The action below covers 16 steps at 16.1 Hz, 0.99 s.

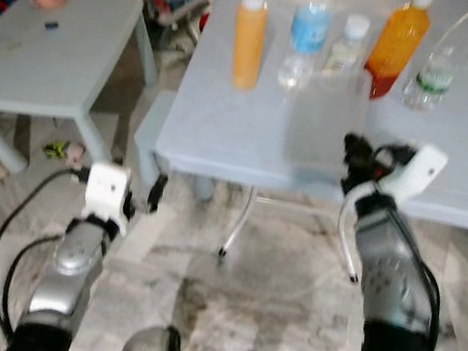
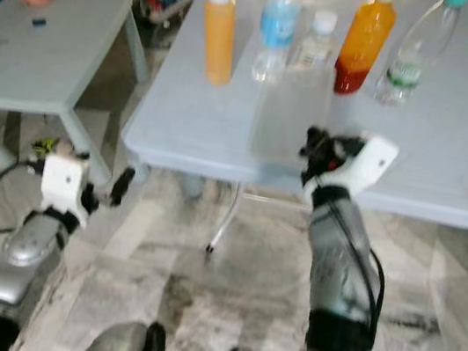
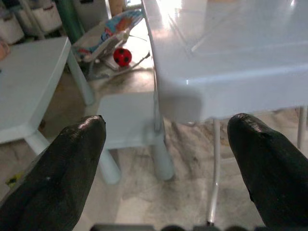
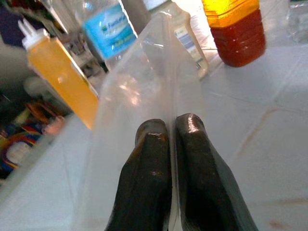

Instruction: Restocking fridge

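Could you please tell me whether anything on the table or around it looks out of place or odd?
Nothing is spilled or tipped: the bottles stand upright in a row on the table. One oddity: the right pincer is shut on the wall of a clear bin, not a bottle. A red ball lies on the floor beyond the table.

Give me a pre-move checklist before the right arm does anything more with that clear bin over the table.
1. Right end effector shut on the clear bin's wall: ok, fingers pinch the thin rim.
2. Bin held up over the table: ok, near the front edge.
3. Bin contents: looks empty, the plastic is see-through.
4. Bottles upright behind the bin: ok; yellow squeeze bottle, blue-label water bottle, small white-capped bottle, orange juice bottle and clear bottle all stand.
5. Left end effector free: ok, open, low beside the table corner.
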Available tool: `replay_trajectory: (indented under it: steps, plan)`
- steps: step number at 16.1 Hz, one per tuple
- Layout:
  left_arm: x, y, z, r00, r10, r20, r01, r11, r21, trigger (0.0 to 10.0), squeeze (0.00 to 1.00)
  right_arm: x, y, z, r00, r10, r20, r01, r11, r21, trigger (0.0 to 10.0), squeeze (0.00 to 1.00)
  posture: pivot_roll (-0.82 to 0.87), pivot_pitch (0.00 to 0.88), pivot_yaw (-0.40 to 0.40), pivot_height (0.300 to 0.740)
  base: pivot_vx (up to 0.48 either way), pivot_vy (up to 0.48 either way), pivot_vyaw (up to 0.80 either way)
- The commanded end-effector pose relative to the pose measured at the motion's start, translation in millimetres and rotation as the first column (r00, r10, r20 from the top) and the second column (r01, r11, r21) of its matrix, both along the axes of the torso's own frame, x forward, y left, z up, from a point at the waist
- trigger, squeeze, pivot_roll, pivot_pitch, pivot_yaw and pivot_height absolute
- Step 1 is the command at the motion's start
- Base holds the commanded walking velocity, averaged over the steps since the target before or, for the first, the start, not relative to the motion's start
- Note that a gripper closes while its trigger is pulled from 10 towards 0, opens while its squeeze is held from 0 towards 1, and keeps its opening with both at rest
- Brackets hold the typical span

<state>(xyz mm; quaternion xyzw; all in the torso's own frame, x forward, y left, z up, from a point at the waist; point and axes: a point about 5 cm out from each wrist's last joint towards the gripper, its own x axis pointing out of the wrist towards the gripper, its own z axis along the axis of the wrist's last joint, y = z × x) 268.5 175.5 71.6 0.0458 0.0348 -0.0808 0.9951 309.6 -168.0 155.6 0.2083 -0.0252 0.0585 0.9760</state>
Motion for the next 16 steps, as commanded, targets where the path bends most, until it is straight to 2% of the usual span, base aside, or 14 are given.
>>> replay_trajectory:
  steps: [1, 2, 3, 6, 8, 9, 11, 12, 16]
  plan:
    - [-3.1, 2.7, -6.4, 1.0, 0.019, -0.02, -0.019, 1.0, -0.002, 10.0, 0.0, -7.7, 3.1, -5.8, 1.0, -0.01, -0.008, 0.009, 0.997, -0.073, 10.0, 0.0, -0.01, 0.056, 0.038, 0.74, 0.0, 0.0, 0.0]
    - [-3.1, 1.4, -7.2, 1.0, 0.018, -0.022, -0.018, 1.0, -0.003, 10.0, 0.0, -11.0, 3.8, -8.7, 1.0, -0.01, -0.013, 0.009, 0.996, -0.094, 10.0, 0.0, -0.01, 0.053, 0.036, 0.74, 0.0, 0.0, 0.0]
    - [0.8, -1.3, -6.9, 1.0, 0.02, -0.021, -0.02, 1.0, -0.012, 10.0, 0.0, -13.8, 3.1, -16.8, 0.998, -0.048, -0.046, 0.038, 0.978, -0.205, 10.0, 0.0, -0.02, 0.033, 0.03, 0.74, 0.0, 0.0, 0.0]
    - [9.1, -7.4, -3.1, 1.0, 0.019, -0.003, -0.019, 0.999, -0.027, 10.0, 0.0, -13.7, 5.1, -22.7, 0.994, -0.06, -0.093, 0.035, 0.968, -0.25, 10.0, 0.0, -0.02, 0.012, 0.025, 0.74, 0.0, 0.0, 0.0]
    - [10.9, -10.2, -3.5, 1.0, 0.013, 0.002, -0.013, 0.999, -0.032, 10.0, 0.0, -13.5, 5.8, -18.4, 0.998, -0.04, -0.046, 0.027, 0.968, -0.249, 10.0, 0.0, -0.03, 0.002, 0.025, 0.74, 0.0, 0.0, 0.0]
    - [10.5, -11.1, -4.7, 1.0, 0.012, 0.0, -0.012, 0.999, -0.035, 10.0, 0.0, -11.8, 3.5, -13.8, 0.998, -0.066, 0.006, 0.065, 0.949, -0.309, 10.0, 0.0, -0.03, 0.0, 0.026, 0.74, 0.0, 0.0, 0.0]
    - [6.9, -14.3, -9.0, 1.0, 0.003, -0.012, -0.004, 0.999, -0.039, 10.0, 0.0, -11.0, 0.5, -13.9, 0.997, -0.079, 0.026, 0.083, 0.936, -0.341, 10.0, 0.0, -0.03, 0.0, 0.026, 0.74, -0.124, 0.0, 0.0]
    - [4.5, -15.9, -11.7, 1.0, -0.004, -0.02, 0.003, 0.999, -0.04, 10.0, 0.0, -12.7, 2.9, -16.5, 0.999, -0.05, -0.014, 0.045, 0.962, -0.27, 10.0, 0.0, -0.03, 0.0, 0.025, 0.74, -0.259, 0.0, 0.0]
    - [4.6, -17.4, -14.9, 1.0, -0.008, -0.027, 0.007, 0.999, -0.042, 10.0, 0.0, -15.4, 5.3, -18.0, 0.999, -0.035, 0.025, 0.04, 0.959, -0.28, 10.0, 0.0, -0.03, 0.0, 0.022, 0.74, -0.292, 0.0, 0.0]
